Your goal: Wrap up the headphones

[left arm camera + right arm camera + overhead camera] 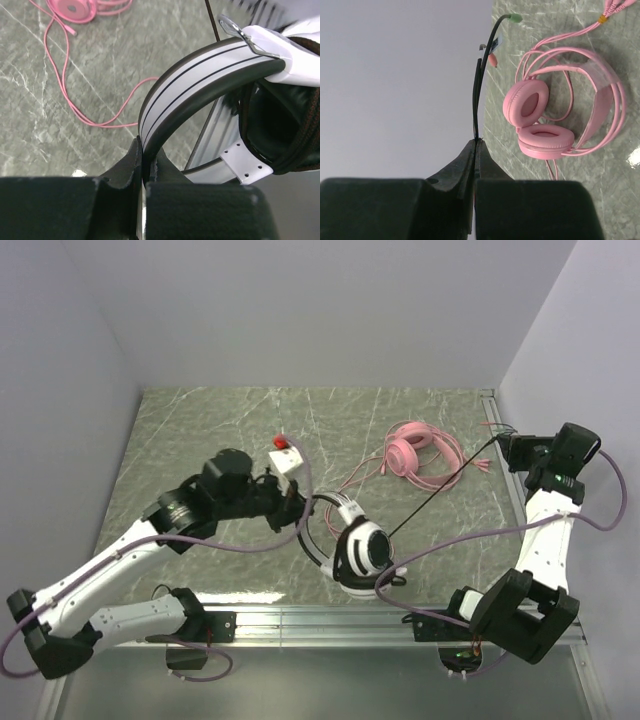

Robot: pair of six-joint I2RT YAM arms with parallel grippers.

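From above, the black and white headset [362, 550] sits close to the near edge of the counter [200, 430], about midway along it, and the left end effector [300, 502] is pinched on its headband. Its black cable [440, 490] runs in a straight, taut line up to the right end effector [505, 445], which is at the far right edge. The pink headset [410, 452] lies toward the far right part of the counter with its pink cable [350, 478] trailing off in loose loops to the left. The left wrist view confirms that grip: the fingers are narrowed onto the grey, black-striped headband [200, 75], and the pink cable [75, 107] wanders over the marble behind. In the right wrist view the right end effector [475, 150] is closed tight on the black cable [479, 95] a little short of its plugs [512, 18], which curl free above. The pink headset [540, 122] lies beyond with cable strands slack around its band, not neatly bound as far as I can tell. By my reading the work is under way: one cable is drawn out and being wound, with several turns already round the ear cups of the black and white headset, and the pink one is left to tidy.
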